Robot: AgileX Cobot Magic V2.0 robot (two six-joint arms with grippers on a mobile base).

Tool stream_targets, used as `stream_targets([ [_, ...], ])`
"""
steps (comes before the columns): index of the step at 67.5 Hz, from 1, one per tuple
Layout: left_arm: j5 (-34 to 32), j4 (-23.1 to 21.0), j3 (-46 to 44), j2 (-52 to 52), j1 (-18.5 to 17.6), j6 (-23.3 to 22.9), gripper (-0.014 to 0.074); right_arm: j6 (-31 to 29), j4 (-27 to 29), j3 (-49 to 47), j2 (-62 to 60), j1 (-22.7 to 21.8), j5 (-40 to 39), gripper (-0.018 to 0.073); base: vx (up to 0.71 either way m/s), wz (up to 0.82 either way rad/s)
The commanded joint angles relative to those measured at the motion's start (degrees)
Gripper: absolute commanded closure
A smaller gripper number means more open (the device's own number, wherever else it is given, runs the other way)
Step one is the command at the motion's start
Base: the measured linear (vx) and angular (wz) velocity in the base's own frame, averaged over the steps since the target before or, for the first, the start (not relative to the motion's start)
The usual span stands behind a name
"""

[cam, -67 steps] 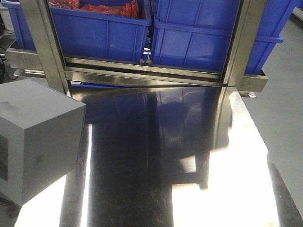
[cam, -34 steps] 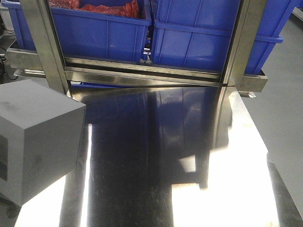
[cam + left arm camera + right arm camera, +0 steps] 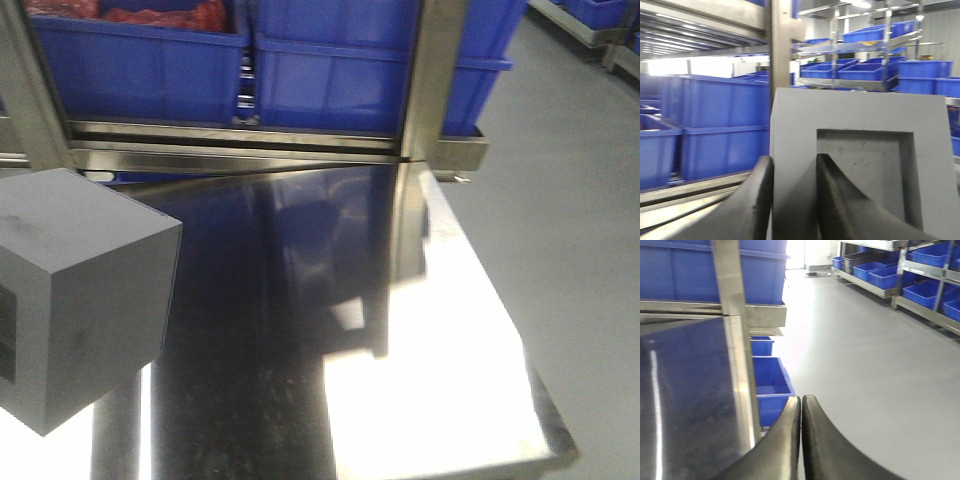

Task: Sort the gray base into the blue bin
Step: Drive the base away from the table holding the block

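Observation:
The gray base (image 3: 80, 290) hangs at the left of the front view, above the shiny steel table (image 3: 420, 360). In the left wrist view the gray base (image 3: 865, 115) fills the middle, its square recess facing the camera. My left gripper (image 3: 794, 165) is shut on the wall beside that recess, one finger outside and one inside. Blue bins (image 3: 330, 75) stand in a row on the shelf behind the table, and one blue bin (image 3: 140, 60) holds red material. My right gripper (image 3: 801, 400) is shut with nothing in it, past the table's right edge. It does not show in the front view.
A steel post (image 3: 435, 70) and shelf rail (image 3: 250, 150) stand between table and bins. Gray floor (image 3: 570, 200) lies right of the table. A low blue bin (image 3: 771, 385) sits under the shelf. Racks with more bins (image 3: 920, 275) line the far right.
The front view has swung right: shelf, bins and table have slid left in the frame and more floor shows. The gray base stays at the same spot in the frame.

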Motion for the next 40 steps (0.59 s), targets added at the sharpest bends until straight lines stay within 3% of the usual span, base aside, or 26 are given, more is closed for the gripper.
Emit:
stream_targets([
  [1,-6.3,-0.58,-1.62,0.35,-0.07,-0.75,0.0593,-0.7,-0.43,0.11,1.04,-0.36,-4.32,0.0564,-0.11,-0.41],
  [40,-6.3,-0.58,-1.62,0.36,-0.07,-0.7,0.0593,-0.7,-0.43,0.11,1.04,-0.36,-4.32,0.0564,-0.13,-0.52],
])
